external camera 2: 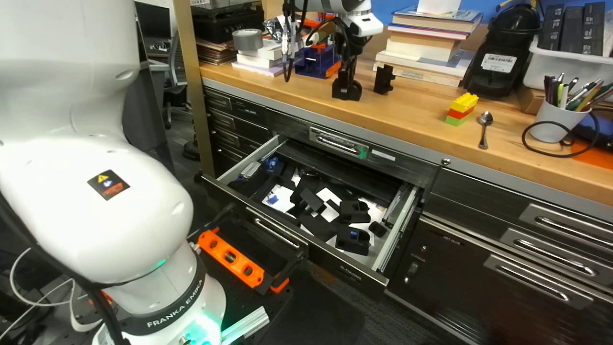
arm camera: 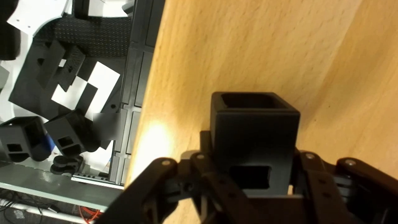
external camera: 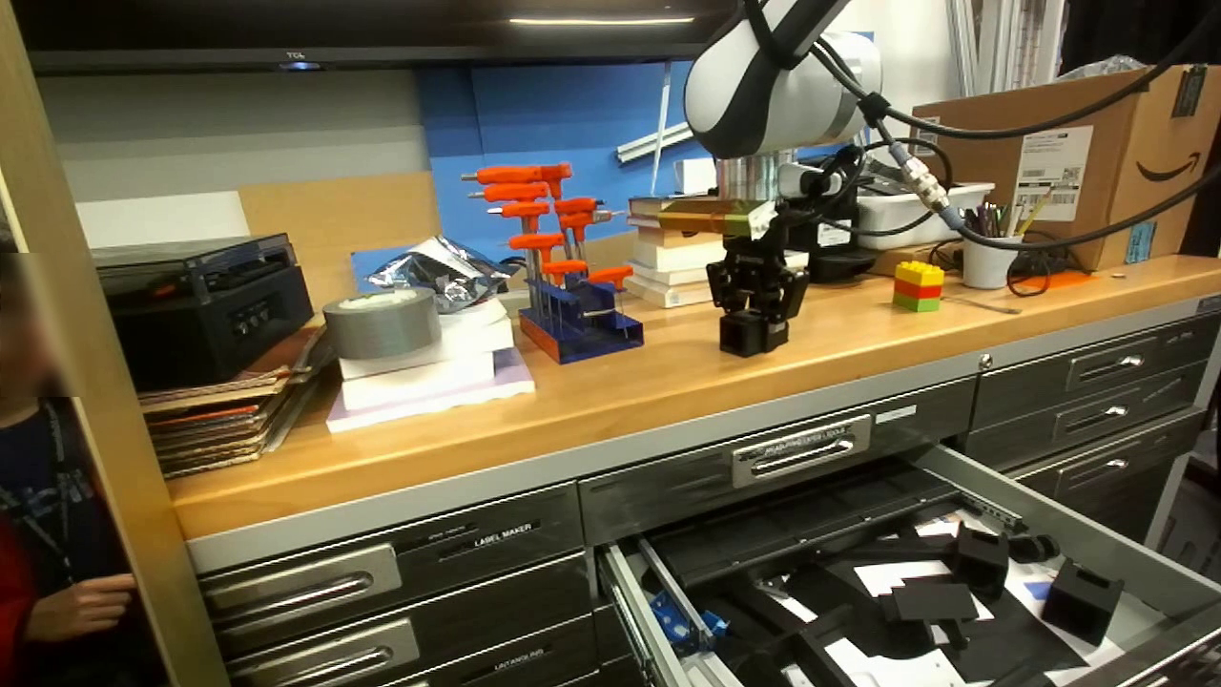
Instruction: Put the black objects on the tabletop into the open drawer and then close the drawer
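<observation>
On the wooden tabletop point(external camera: 610, 405) stands a black block point(arm camera: 255, 137), hollow at its end, with a small rectangular opening. My gripper point(arm camera: 251, 147) is shut on it, one finger against each side; it appears to rest on the wood in both exterior views. Another black piece point(external camera 2: 384, 79) stands upright on the tabletop, just right of the gripper in an exterior view; I cannot pick it out in the wrist view. Below the bench edge the grey drawer point(external camera 2: 330, 261) is pulled out. Several black pieces point(external camera: 1083, 601) lie inside it over black-and-white sheets.
A hex-key stand point(external camera: 582, 320) with orange handles and a book stack point(external camera 2: 426, 45) flank the gripper. Grey tape point(external camera: 382, 324) lies on books. A toy-brick stack point(external camera 2: 462, 109), a spoon point(external camera 2: 484, 129) and a pen cup point(external camera 2: 558, 120) are farther along the bench.
</observation>
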### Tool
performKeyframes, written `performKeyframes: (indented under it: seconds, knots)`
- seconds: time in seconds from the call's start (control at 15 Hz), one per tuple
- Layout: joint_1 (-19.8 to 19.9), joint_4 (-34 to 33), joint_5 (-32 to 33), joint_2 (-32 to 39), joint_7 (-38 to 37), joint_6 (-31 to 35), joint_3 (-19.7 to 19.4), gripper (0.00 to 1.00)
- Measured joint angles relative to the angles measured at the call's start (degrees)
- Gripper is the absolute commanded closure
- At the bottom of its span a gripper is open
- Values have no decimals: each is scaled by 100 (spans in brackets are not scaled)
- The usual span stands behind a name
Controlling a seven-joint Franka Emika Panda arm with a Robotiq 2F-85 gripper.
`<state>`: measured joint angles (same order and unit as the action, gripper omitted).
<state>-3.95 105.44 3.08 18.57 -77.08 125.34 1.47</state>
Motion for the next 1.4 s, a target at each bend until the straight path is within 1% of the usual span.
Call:
performKeyframes:
  seconds: [0.2,0.33,0.53,0.73,0.93,1.07,1.2,1.4]
  knots:
    - [29,203,-17,-141,73,38,-57,69]
    - [85,558,-83,-373,227,211,-107,69]
    - [210,1269,-274,-849,564,617,-190,69]
    - [370,2026,-583,-1362,1058,1094,-263,69]
    - [505,2745,-1064,-1825,1767,1564,-320,69]
    - [569,3109,-1417,-2053,2246,1792,-362,69]
    - [627,3441,-1668,-2172,2581,1837,-401,69]
    - [689,3850,-1718,-2198,2683,1888,-422,69]
